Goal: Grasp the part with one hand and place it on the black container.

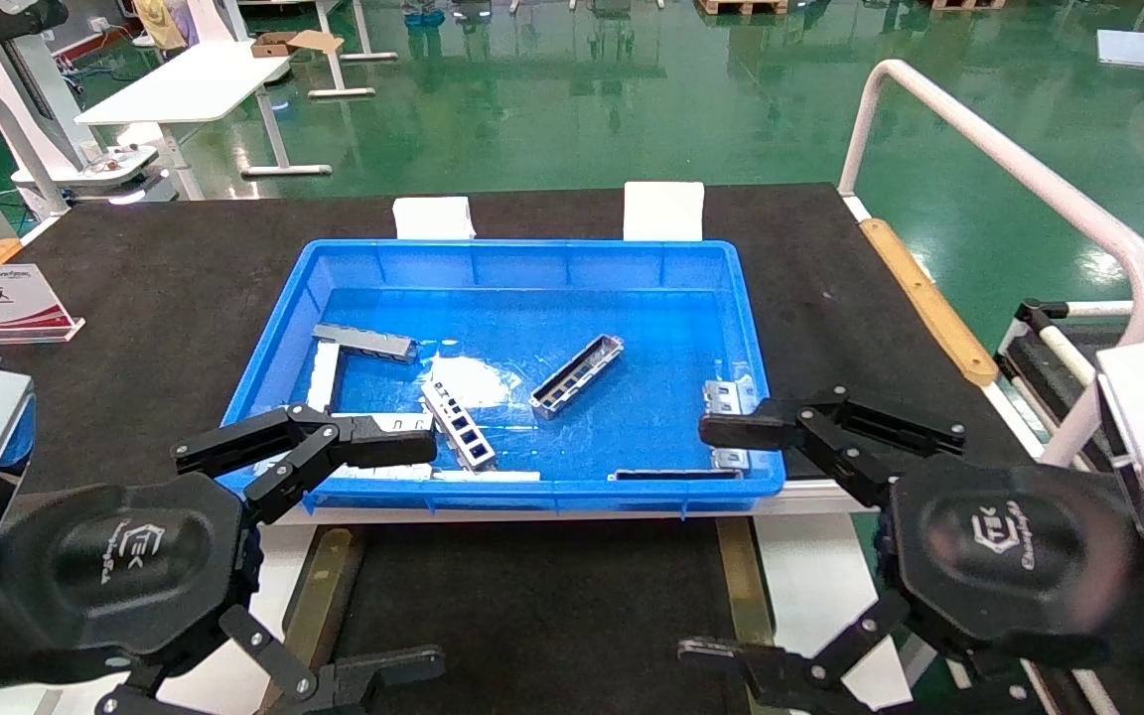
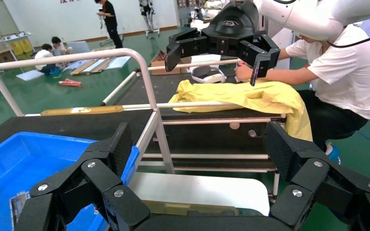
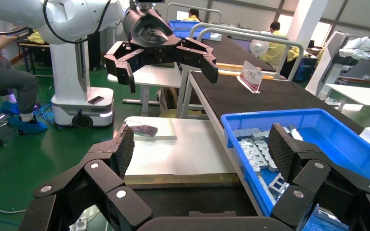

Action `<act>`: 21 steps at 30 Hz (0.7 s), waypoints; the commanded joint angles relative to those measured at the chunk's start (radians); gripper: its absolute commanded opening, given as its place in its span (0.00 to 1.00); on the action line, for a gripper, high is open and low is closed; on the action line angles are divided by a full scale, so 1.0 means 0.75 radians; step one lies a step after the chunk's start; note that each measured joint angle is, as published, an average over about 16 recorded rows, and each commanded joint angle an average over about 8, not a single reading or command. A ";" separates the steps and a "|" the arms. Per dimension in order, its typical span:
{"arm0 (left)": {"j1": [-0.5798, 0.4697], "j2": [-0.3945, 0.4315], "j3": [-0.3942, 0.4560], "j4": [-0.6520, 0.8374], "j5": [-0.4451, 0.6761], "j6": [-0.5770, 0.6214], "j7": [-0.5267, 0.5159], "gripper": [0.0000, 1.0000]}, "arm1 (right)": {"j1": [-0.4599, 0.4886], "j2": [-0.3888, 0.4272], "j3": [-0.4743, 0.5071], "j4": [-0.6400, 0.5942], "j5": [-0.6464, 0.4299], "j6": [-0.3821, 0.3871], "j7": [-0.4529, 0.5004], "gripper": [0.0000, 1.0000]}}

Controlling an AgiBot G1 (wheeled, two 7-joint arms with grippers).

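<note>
Risk: several look-alike metal pieces lie in the blue bin; I judge a wrong pick likely, or a glancing grip on the tilted trough's thin edges.
Left gripper: released, jaws wide, holding nothing, near-left over the bin's near rim.
Part: mid-bin, lying diagonally, apart from the rest.
Black container: near side, between both claws, bare.
Right gripper: released, wide, touching nothing, near-right
</note>
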 commanded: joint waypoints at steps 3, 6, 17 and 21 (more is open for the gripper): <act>0.000 0.000 0.000 0.000 0.000 0.000 0.000 1.00 | 0.000 0.000 0.000 0.000 0.000 0.000 0.000 1.00; 0.000 0.000 0.000 0.000 0.000 0.000 0.000 1.00 | 0.000 0.000 0.000 0.000 0.000 0.000 0.000 1.00; 0.000 0.000 0.000 0.000 0.000 0.000 0.000 1.00 | 0.000 0.000 0.000 0.000 0.000 0.000 0.000 1.00; 0.000 0.000 0.000 0.000 0.000 0.000 0.000 1.00 | 0.000 0.000 0.000 0.000 0.000 0.000 0.000 1.00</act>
